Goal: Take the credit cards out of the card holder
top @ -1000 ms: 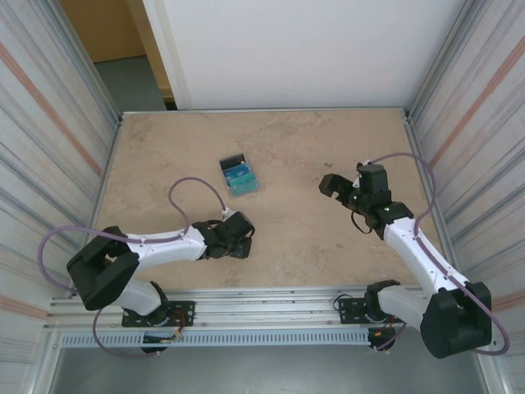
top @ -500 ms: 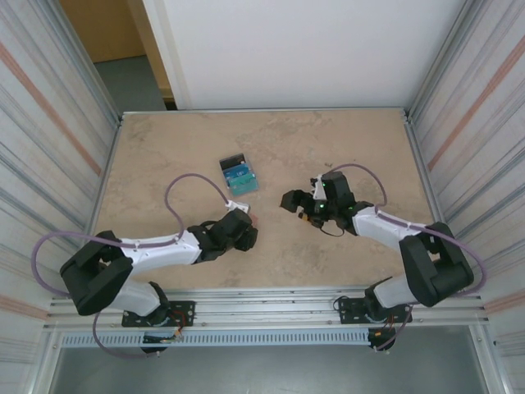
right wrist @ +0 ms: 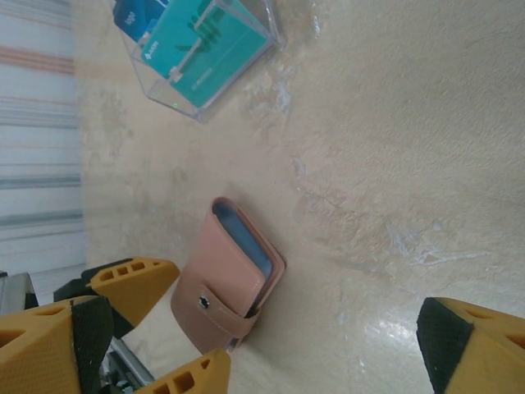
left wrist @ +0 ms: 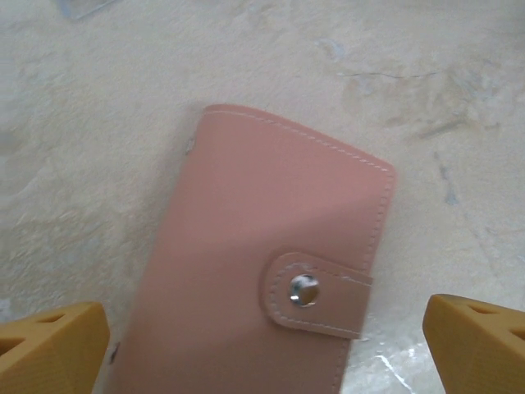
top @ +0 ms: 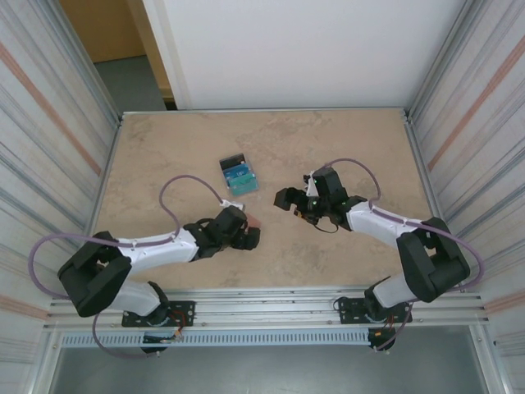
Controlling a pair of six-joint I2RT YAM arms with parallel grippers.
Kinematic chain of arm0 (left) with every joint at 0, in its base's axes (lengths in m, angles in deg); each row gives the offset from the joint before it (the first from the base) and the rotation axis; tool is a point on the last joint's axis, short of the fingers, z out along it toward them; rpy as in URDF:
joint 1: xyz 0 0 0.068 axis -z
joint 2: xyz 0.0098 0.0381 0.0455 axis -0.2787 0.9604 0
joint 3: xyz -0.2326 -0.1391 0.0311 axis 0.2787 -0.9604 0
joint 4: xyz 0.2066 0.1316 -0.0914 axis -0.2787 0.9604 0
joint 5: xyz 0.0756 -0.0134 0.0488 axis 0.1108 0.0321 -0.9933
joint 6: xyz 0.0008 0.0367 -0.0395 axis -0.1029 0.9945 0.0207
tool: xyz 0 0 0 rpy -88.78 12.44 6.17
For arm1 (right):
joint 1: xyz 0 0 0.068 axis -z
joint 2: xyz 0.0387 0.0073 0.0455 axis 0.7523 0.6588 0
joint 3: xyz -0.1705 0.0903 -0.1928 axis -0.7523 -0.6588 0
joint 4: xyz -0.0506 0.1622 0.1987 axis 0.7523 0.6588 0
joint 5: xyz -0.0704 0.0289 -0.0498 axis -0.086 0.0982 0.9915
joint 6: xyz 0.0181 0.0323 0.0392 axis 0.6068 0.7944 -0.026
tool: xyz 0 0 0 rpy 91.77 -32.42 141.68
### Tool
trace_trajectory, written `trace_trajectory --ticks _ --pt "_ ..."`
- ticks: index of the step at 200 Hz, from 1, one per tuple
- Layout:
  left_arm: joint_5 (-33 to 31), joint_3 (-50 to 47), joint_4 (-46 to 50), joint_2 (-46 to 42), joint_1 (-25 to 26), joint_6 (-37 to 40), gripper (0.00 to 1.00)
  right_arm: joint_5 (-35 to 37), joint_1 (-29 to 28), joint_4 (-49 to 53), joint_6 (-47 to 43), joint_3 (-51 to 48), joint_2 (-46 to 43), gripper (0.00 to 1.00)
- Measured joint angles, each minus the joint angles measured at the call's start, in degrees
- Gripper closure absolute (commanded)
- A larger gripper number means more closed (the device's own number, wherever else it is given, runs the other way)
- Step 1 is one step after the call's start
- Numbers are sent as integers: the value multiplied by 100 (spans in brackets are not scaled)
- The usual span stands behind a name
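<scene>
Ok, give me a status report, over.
Left gripper open, astride card holder; right gripper open, nearby. Holder snapped shut, lying on table, ungripped. Nothing in the way.

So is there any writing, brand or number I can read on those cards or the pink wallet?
Nothing can be read.
Teal card: white print, too blurred to read.
Blue card: a small white mark, too small to read.
Pink card holder: no text, just a plain metal snap on its tab.
</scene>
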Motion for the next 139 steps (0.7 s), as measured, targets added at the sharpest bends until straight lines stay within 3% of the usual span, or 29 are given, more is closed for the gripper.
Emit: trace_trajectory --ticks 23,63,139 --pt "422 66 343 2 -356 210 1 219 0 219 -74 0 -173 2" --pt "1152 765 1132 302 -715 1213 3 527 -4 490 -140 0 -490 1" --pt "2623 922 1545 431 -1556 1624 28 863 -160 828 -234 4 -656 1"
